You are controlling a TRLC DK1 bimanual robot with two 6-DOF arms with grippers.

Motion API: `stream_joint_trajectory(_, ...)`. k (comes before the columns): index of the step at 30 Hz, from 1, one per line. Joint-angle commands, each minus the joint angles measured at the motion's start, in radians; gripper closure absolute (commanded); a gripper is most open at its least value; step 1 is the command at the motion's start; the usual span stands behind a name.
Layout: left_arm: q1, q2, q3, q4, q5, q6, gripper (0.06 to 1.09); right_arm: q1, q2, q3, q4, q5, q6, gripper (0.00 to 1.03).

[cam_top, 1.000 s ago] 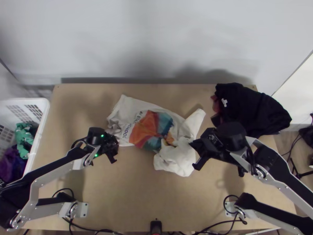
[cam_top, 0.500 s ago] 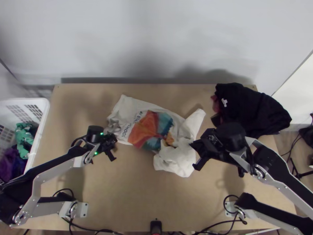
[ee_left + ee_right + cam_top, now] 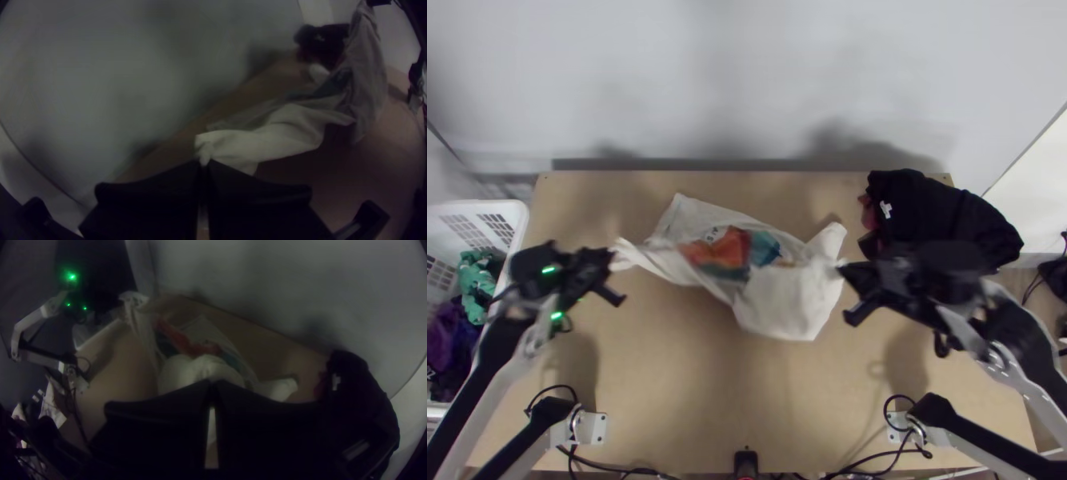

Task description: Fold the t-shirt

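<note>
Swung outward with the left hand point(image 3: 613, 261) since the earlier frame, and slightly outward with the right hand point(image 3: 843, 274), drawing the white t-shirt point(image 3: 779, 300) longer between them. Holding a narrow, gathered end of cloth in the left hand, with fingers together on it. Clamping white cloth in the right hand too, likewise closed on a gathered bit. Spanning hand to hand with the t-shirt, bunched and partly lifted, draped down beside the right hand; showing the orange-and-teal print point(image 3: 727, 250) between both, with some cloth on the worktop point(image 3: 691, 384) beyond. Beyond the right hand, piled black clothing point(image 3: 939, 220); outward from the left, a white basket point(image 3: 519, 220).
</note>
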Motion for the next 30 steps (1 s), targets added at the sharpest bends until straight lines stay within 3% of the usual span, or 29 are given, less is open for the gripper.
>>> stream_joint_trajectory(1, 0.062, -0.341, 0.182, -0.203, 0.039, -0.079, 1.05, -0.095, -0.171, 0.006, 0.027, 0.009, 0.065, 1.0)
stream_joint_trajectory(9, 0.094, -0.643, 0.305, -0.335, 0.042, -0.154, 1.05, -0.127, -0.447, -0.079, 0.068, 0.022, 0.136, 1.0)
stream_joint_trajectory(16, 0.178, -0.766, 0.367, -0.324, 0.071, -0.206, 1.05, -0.143, -0.576, -0.108, 0.125, 0.02, 0.163, 1.0)
stream_joint_trajectory(23, 0.379, -0.812, 0.446, -0.274, 0.288, -0.365, 1.05, -0.15, -0.611, -0.034, 0.18, 0.003, 0.192, 1.0)
stream_joint_trajectory(28, 0.612, -0.85, 0.115, -0.134, 0.562, -0.402, 1.05, -0.152, -0.584, -0.195, 0.291, 0.006, 0.162, 1.0)
stream_joint_trajectory(30, 0.664, -0.846, -0.058, 0.001, 0.619, -0.425, 1.05, -0.153, -0.53, -0.304, 0.37, 0.008, 0.153, 1.0)
